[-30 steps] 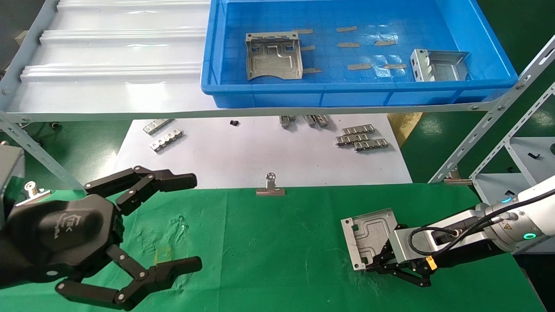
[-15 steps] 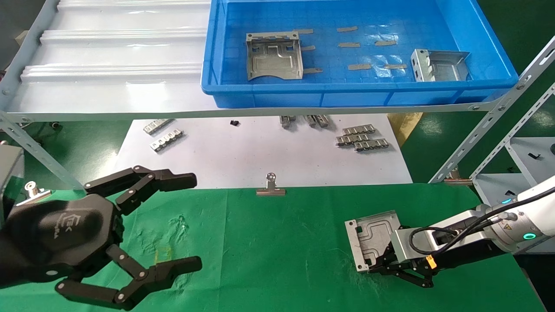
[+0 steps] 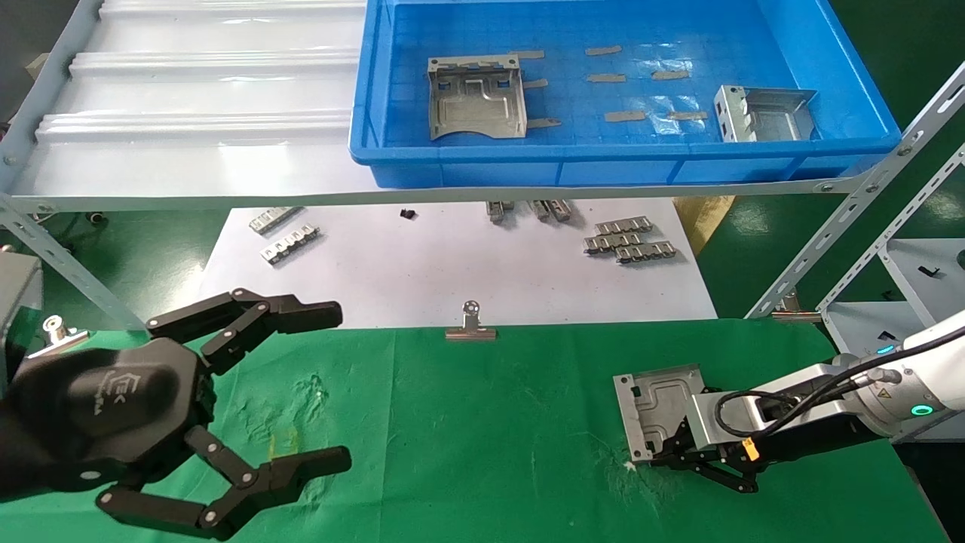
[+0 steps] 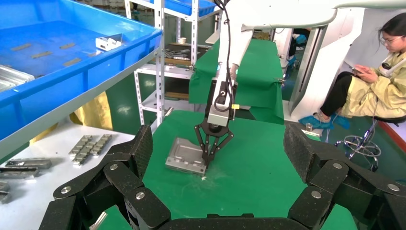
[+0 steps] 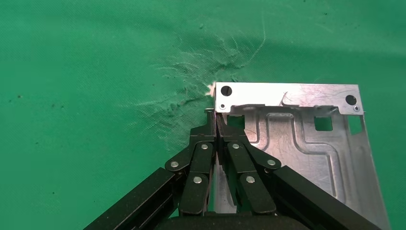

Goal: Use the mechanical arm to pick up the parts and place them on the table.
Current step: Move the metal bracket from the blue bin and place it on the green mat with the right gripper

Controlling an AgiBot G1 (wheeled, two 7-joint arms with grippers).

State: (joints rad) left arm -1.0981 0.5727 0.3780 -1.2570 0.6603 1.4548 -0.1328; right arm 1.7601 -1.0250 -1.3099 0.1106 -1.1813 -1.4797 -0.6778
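A silver stamped part (image 3: 657, 403) lies on the green cloth table (image 3: 490, 422) at the right, its front corner touching the cloth. My right gripper (image 3: 654, 452) is shut on that part's folded side rim, seen close in the right wrist view, where the gripper (image 5: 216, 115) pinches the rim of the part (image 5: 306, 139). The left wrist view shows the same part (image 4: 184, 154) and the right gripper (image 4: 206, 164) from afar. My left gripper (image 3: 339, 385) is open and empty, parked at the front left. Two more parts, one (image 3: 475, 98) and another (image 3: 761, 113), lie in the blue crate (image 3: 626, 162).
The crate stands on a grey shelf (image 3: 188, 188) above the far side. Small toothed strips (image 3: 629, 240) lie on a white sheet (image 3: 452, 271) behind the cloth. A binder clip (image 3: 470, 324) sits at the cloth's far edge. A faint yellow square mark (image 3: 285, 441) lies near the left gripper.
My right gripper has moved a little to the right with the part in it. The left arm has not moved.
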